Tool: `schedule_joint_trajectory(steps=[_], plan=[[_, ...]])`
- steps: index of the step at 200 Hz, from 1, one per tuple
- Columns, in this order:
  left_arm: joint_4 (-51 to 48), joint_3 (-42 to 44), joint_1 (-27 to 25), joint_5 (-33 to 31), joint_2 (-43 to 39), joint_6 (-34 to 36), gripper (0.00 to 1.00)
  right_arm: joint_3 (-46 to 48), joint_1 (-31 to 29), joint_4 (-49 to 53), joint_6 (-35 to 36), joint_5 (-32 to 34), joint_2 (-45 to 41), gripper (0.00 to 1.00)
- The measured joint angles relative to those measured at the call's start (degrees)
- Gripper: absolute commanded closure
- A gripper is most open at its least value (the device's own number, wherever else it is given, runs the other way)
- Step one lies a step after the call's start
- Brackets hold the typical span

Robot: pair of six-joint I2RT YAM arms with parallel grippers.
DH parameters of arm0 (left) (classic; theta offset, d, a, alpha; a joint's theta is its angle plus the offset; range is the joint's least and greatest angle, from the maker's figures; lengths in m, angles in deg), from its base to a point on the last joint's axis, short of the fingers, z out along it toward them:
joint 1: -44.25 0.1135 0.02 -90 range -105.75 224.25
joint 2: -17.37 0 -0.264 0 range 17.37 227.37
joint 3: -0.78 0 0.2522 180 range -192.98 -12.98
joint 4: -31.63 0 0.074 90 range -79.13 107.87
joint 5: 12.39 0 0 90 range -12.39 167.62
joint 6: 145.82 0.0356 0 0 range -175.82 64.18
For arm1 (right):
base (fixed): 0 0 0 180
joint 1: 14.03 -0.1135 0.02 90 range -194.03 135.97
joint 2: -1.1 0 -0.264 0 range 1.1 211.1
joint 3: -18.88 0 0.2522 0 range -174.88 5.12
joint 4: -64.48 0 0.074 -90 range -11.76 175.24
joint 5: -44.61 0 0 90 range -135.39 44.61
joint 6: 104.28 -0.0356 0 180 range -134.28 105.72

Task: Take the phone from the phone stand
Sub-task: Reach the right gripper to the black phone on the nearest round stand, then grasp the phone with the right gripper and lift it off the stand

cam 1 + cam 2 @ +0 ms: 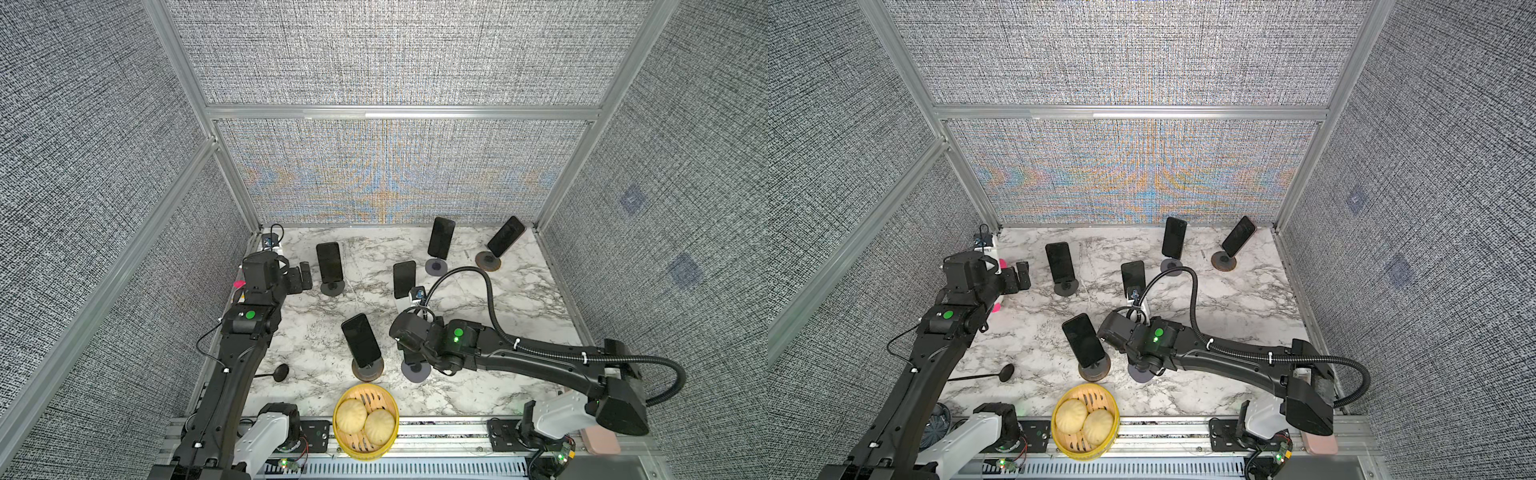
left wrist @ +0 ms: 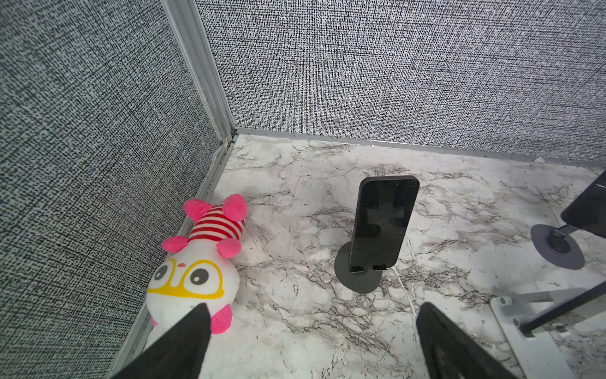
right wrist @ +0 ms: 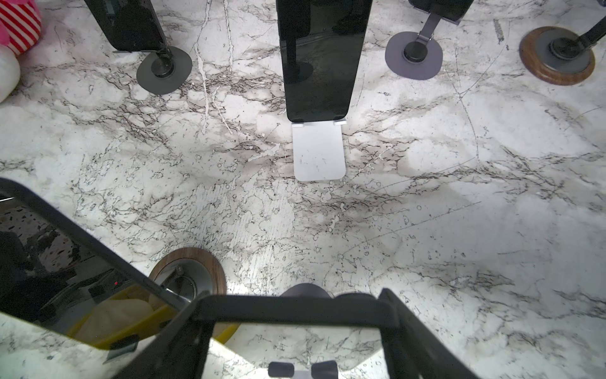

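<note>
Removal not yet begun: the phone [image 3: 295, 341] sits on the lip of its grey round-based phone stand [image 1: 414, 372], directly between the fingers of my right gripper [image 3: 292, 305], which flank its two long edges near the top. Whether they press it, I cannot tell; the lift off the stand is all left to do. My right arm reaches low across the marble table [image 3: 459, 197], wrist bent down over the stand. My left gripper [image 2: 314, 306] hangs spread wide and empty, arm stretched forward, a second phone [image 2: 382, 220] on a dark stand [image 2: 359, 279] just ahead of it.
</note>
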Motion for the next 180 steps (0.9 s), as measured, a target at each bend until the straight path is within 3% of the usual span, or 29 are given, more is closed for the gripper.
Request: schedule_joint_trajectory(steps=[140,180], plan=[[0.1,0.6,0.0,0.4,-0.7,0.2,0.01,-3.9,0.3,3.3,2.8,0.6,-3.1,0.32],[0.4,0.6,0.0,0.3,-0.8,0.2,0.01,-6.0,5.6,4.9,5.9,-4.2,-7.3,0.33]])
